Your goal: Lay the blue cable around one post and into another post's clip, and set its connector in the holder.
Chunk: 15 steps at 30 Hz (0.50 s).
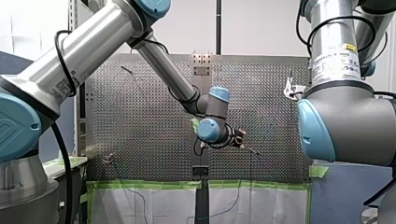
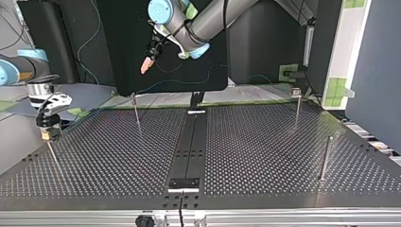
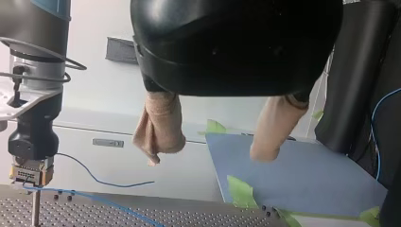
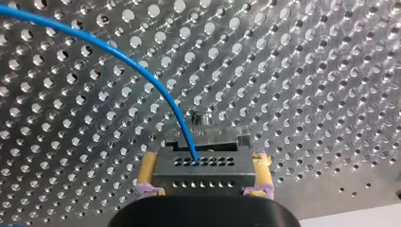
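My right pincer (image 4: 204, 163) clamps its yellow pads on the grey connector (image 4: 208, 177). The blue cable (image 4: 142, 66) leaves the connector's holed face between the pads and arcs away over the perforated worktop (image 4: 307, 71), out of the right wrist view. Just ahead of the connector a post (image 4: 202, 116) shows its top, mostly covered. My left pincer (image 3: 207, 156) hangs high, beige pads wide apart, holding nothing. In the top view the cable is too thin to trace.

Thin upright posts (image 2: 324, 158) stand on the perforated table (image 2: 265, 156).
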Tool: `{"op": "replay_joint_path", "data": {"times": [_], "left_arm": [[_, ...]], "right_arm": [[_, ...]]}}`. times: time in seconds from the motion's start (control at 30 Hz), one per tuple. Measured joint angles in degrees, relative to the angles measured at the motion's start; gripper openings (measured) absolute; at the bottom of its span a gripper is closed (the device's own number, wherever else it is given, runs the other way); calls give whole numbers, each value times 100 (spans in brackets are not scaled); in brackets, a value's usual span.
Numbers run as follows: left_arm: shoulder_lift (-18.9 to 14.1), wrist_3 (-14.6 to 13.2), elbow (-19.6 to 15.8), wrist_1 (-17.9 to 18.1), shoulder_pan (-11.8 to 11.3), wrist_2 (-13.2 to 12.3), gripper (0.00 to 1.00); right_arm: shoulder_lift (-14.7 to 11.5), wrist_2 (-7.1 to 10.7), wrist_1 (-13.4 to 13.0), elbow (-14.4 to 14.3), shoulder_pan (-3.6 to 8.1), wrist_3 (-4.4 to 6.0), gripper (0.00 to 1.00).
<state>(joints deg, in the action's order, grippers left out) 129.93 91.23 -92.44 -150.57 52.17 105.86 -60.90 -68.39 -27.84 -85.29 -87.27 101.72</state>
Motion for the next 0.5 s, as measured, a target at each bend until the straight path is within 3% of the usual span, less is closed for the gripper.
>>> {"op": "replay_joint_path", "data": {"times": [0.5], "left_arm": [[1, 39, 0, 9, -1, -1, 99]], "right_arm": [[61, -7, -28, 109, -6, -37, 0]]}}
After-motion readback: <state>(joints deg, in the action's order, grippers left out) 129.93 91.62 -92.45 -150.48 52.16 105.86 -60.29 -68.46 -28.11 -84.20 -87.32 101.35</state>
